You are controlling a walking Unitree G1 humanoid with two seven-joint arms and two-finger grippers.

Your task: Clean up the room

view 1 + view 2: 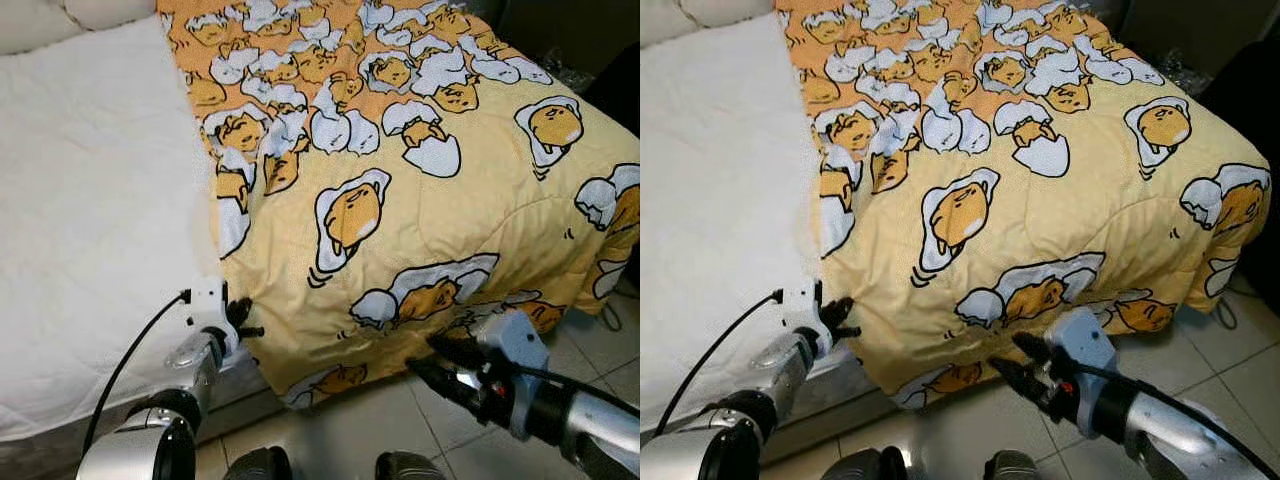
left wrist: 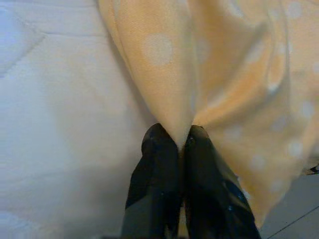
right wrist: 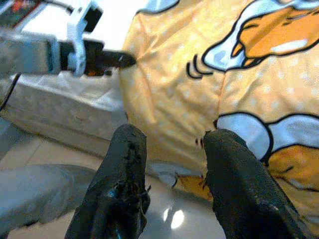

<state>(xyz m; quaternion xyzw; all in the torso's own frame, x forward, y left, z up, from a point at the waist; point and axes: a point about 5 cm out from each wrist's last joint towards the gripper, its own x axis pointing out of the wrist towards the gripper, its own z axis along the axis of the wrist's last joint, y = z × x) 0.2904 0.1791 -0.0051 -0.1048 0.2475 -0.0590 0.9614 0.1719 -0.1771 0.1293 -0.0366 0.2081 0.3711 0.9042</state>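
The yellow cartoon-print comforter (image 1: 400,190) covers the centre and right of the frame, lying over a bed whose white mattress pad (image 1: 90,200) is exposed across the left half. The comforter's lower edge hangs over the foot of the bed toward the tiled floor (image 1: 350,430) at the bottom of the frame. The left pincer (image 1: 243,322), at lower left, is closed on the comforter's left edge where it meets the mattress pad; the left wrist view shows both black fingers (image 2: 154,189) pressed together with a fold of yellow fabric clamped between them. The right pincer (image 1: 432,362), at lower right, sits just below the hanging comforter edge, above the floor, its fingers (image 3: 122,179) spread apart and holding nothing, the fabric just beyond the tips.
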